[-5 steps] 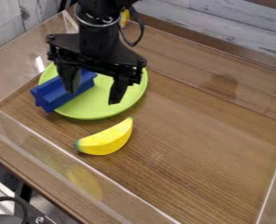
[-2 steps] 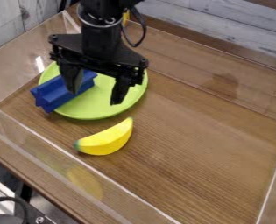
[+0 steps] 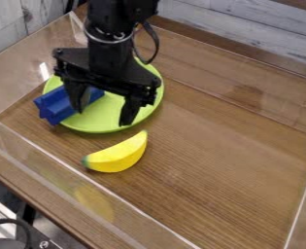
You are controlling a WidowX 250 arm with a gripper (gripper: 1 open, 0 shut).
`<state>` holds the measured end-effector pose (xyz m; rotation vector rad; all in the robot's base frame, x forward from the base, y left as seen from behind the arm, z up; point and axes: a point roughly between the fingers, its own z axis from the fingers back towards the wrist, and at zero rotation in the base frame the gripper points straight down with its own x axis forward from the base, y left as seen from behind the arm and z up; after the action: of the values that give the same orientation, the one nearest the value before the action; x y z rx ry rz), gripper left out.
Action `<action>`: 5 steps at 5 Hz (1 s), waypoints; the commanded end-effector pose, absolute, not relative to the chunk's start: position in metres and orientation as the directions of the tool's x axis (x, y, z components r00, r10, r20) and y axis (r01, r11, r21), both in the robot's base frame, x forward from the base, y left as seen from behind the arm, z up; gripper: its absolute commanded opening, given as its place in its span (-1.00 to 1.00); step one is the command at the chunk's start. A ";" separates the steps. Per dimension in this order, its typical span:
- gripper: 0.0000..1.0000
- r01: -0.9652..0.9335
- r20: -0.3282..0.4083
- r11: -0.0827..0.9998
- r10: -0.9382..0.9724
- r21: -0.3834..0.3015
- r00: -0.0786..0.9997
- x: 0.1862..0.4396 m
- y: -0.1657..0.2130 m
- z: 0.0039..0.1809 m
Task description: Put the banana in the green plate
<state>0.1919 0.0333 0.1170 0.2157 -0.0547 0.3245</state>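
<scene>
The banana lies flat on the wooden worktop, just in front of the green plate and clear of its rim, so the task is not yet begun in earnest: the fruit must be lifted over the shallow raised edge and set down inside. It rests on its curved side with one end pointing up toward the plate, a pose that offers its narrow width to a grip from above. The hand hangs over the plate, not over the banana, with its two dark fingers spread wide and nothing between them; it points nearly straight down, which suits a top-down pick. A blue ridged block sits at the plate's left edge, partly on the rim and partly hidden by the hand, so whether it rests fully on the plate cannot be told. A clear wall fences the near side of the worktop, leaving modest room in front of the banana. The next move likely calls for the hand to travel toward the camera and descend astride the banana's middle.
</scene>
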 end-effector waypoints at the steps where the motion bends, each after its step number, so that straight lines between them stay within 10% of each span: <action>1: 1.00 -0.324 0.111 0.925 0.307 0.200 0.945 0.192 0.037 0.118; 5: 1.00 -0.311 0.114 0.932 0.293 0.189 0.949 0.187 0.040 0.103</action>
<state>0.1842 0.0380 0.0979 0.2074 -0.0613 0.3031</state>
